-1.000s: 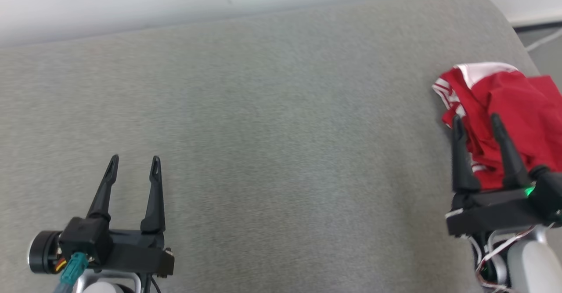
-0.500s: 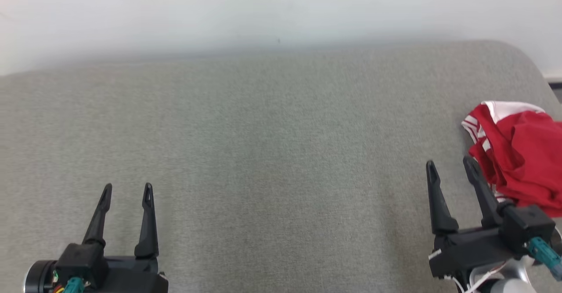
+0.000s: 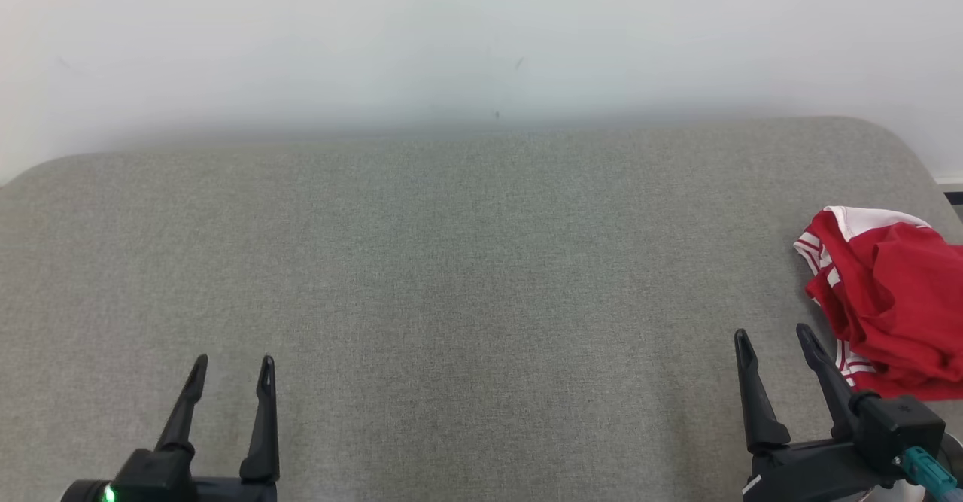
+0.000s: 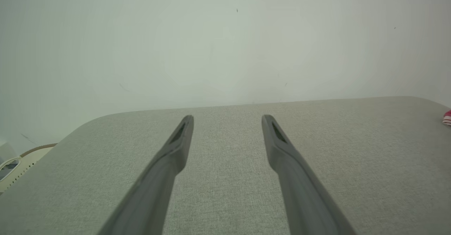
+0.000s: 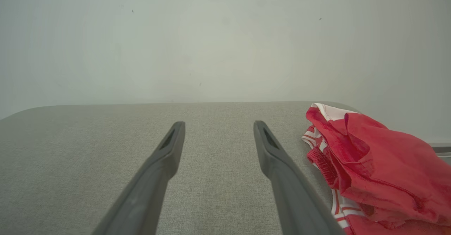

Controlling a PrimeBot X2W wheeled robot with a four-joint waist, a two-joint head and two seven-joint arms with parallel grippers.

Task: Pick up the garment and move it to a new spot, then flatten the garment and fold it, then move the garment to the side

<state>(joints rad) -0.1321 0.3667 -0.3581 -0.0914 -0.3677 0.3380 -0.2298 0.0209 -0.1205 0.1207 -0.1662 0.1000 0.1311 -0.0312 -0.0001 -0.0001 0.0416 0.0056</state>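
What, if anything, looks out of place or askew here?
The red garment lies bunched in a crumpled heap at the right edge of the grey surface, its white-striped trim twisted, close beside the open right gripper. The left gripper is open too, holding nothing. Nothing looks spilled or damaged.

Garment (image 3: pixel 888 306) on cushion's (image 3: pixel 451 261) right end

Observed a grey woven surface (image 3: pixel 451 261) with rounded far corners, backed by a plain white wall (image 3: pixel 301 35). Noted a few small dark specks (image 3: pixel 519 62) on the wall. Noted a pale cable (image 4: pixel 10 162) beyond the surface's left corner, low beside the wall.
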